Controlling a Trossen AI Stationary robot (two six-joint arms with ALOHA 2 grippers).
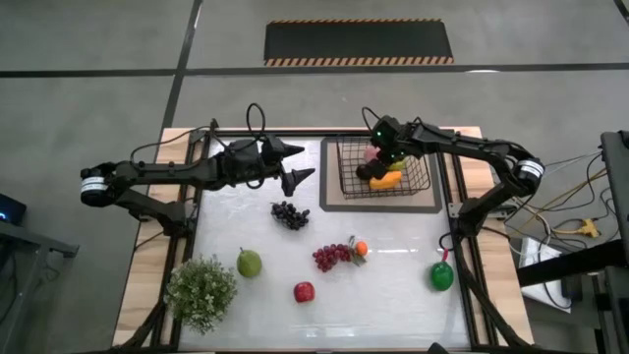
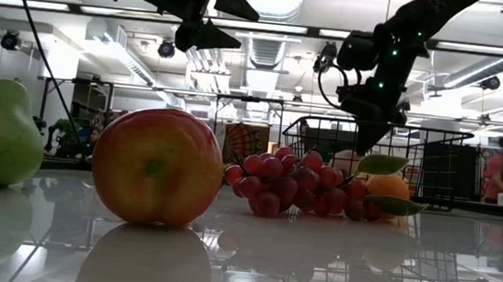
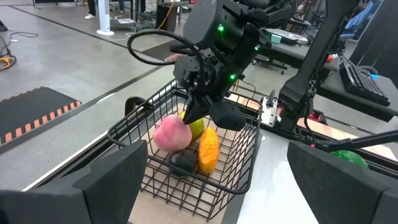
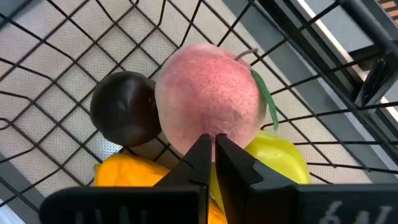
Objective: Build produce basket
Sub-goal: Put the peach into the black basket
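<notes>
The right gripper point(image 4: 211, 149), fingers pressed together and empty, hangs inside the black wire-mesh basket point(image 1: 418, 177) above the fuzzy pink peach point(image 4: 208, 99). The left gripper point(image 1: 295, 164) hovers wide open, holding nothing.

You have a bushy green potted plant point(image 1: 201, 291) at the near left corner of the white table point(image 1: 393, 295), standing just inside the wooden edge strip point(image 1: 138, 285). Beyond the table, on the grey floor, you see a black mat with orange striped border point(image 1: 359, 42). At the right side, cables point(image 1: 580, 228) lie on the floor, one with a yellow plug. In the low view, a person in a red top point(image 2: 494, 174) stands far behind at the right
</notes>
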